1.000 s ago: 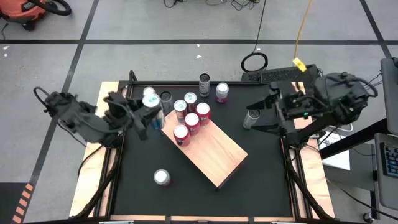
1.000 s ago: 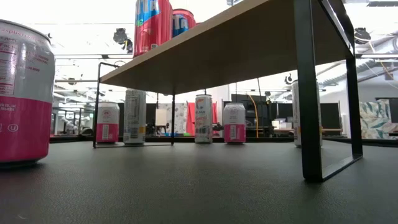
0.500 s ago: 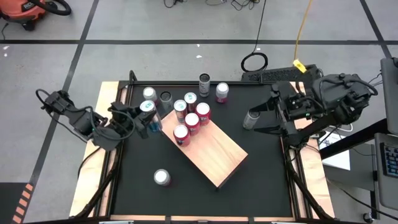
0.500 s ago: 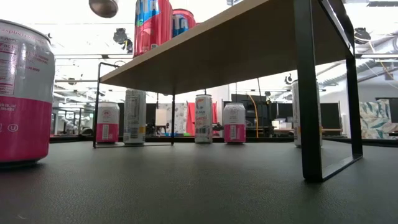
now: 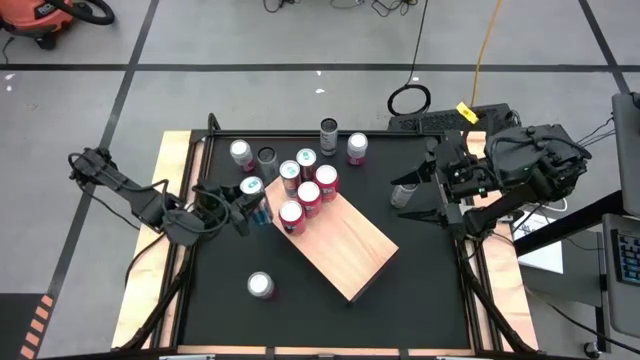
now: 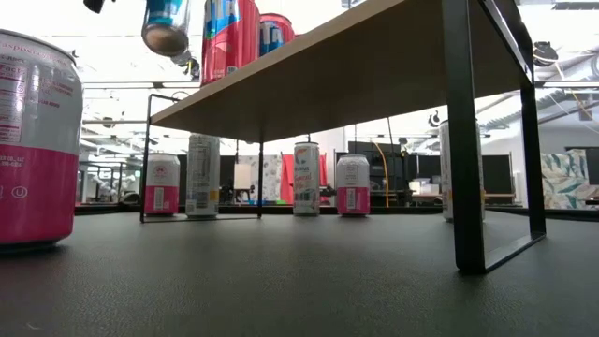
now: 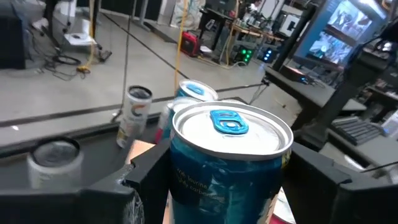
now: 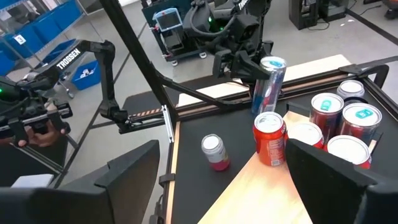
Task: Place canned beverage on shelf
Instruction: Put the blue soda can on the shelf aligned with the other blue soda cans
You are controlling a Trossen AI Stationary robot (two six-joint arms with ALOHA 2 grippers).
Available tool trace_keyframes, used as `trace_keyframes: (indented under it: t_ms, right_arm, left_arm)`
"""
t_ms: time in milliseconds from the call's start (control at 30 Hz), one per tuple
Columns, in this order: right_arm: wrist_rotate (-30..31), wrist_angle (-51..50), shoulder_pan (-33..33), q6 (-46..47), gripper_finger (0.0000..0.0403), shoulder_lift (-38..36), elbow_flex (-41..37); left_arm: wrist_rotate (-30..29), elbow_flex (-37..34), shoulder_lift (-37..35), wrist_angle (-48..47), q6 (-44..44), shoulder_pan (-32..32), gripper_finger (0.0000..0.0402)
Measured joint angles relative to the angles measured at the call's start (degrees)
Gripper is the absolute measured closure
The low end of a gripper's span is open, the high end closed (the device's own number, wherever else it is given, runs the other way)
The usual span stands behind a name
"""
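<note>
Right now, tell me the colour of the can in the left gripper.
Blue can, silver top, blue pull tab; clearest in the left wrist view.

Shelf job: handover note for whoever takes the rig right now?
Left gripper: shut on the blue can, held in the air beside the shelf, not over it.
Right gripper: open, empty, above a can on the table.
Done: five cans stand at the shelf's far end.
Left: set the blue can down; six loose cans on the table.

Blue can (image 5: 252, 192) aloft, upright, beside pale wooden shelf (image 5: 345, 245) holding five cans.
</note>
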Motion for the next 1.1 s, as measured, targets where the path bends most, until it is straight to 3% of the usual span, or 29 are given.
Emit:
trace_keyframes:
  t_ms: [100,300,400,500,733,1100]
  right_arm:
    - [0.01,0.00,0.00,-0.08,0.0078,0.00,0.00]
    - [0.08,-0.04,0.00,-0.05,0.0078,-0.02,0.00]
    - [0.12,-0.04,0.00,-0.06,0.0078,-0.02,0.00]
    - [0.12,-0.04,0.00,0.25,0.0078,-0.02,0.00]
    - [0.12,-0.07,0.00,1.49,0.0078,-0.02,0.00]
    - [0.19,-0.06,0.00,1.49,0.0078,-0.05,0.00]
  left_arm:
    - [2.59,0.00,-0.96,-1.30,2.40,2.97,0.0153]
    - [17.84,0.00,-4.88,-1.73,11.13,13.14,0.0153]
    - [21.58,0.00,-7.18,-1.51,14.08,16.77,0.0153]
    - [21.93,-1.72,-8.84,3.35,16.20,18.16,0.0153]
    - [21.83,-11.58,-9.08,24.38,20.99,16.75,0.0153]
    - [20.01,-13.99,-8.46,25.61,21.17,15.19,0.0153]
